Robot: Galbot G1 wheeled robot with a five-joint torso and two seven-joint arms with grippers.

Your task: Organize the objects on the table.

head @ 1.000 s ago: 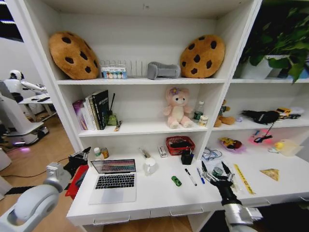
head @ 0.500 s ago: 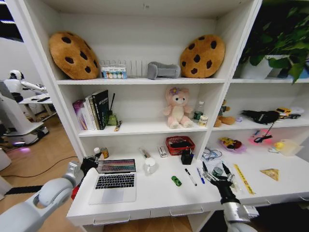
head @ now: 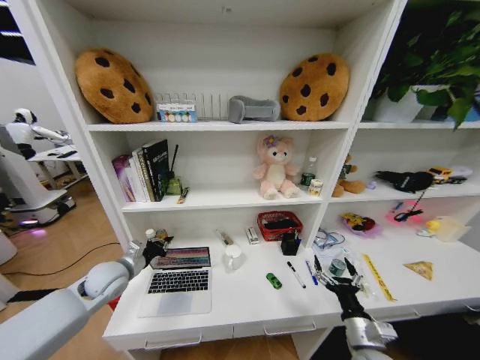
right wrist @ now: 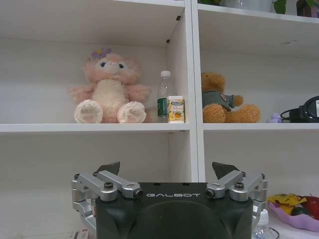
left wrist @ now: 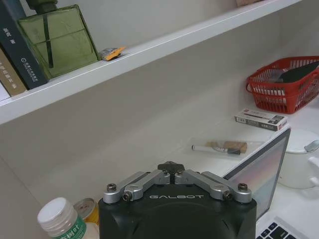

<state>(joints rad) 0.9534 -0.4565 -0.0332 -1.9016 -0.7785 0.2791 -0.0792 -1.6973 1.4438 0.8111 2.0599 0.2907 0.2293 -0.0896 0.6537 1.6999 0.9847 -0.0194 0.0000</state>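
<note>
The silver laptop [head: 178, 279] stands open at the left of the white table [head: 240, 309]. My left gripper [head: 157, 247] is shut with nothing in it, at the upper left corner of the laptop screen [left wrist: 259, 169]; its fingertips [left wrist: 171, 166] meet. A green item [head: 274, 280], a black pen [head: 296, 274] and a blue pen [head: 310, 271] lie mid-table. My right gripper [head: 334, 268] hovers open over the table's front, beside a small tin [head: 338, 265], its fingers [right wrist: 108, 167] spread wide. To the right lie a yellow ruler [head: 379, 276] and a yellow wedge [head: 420, 269].
Behind the laptop stand small bottles [head: 152, 235], a white pot [head: 233, 257], a black holder [head: 290, 243] and a red basket [head: 279, 223]. A shelf board [left wrist: 149, 50] hangs low over the left gripper. A bottle with a white cap [left wrist: 60, 216] is close to it.
My left arm has swung in from beyond the table's left end to the laptop screen's left corner. The right gripper has dropped back slightly toward the front edge.
</note>
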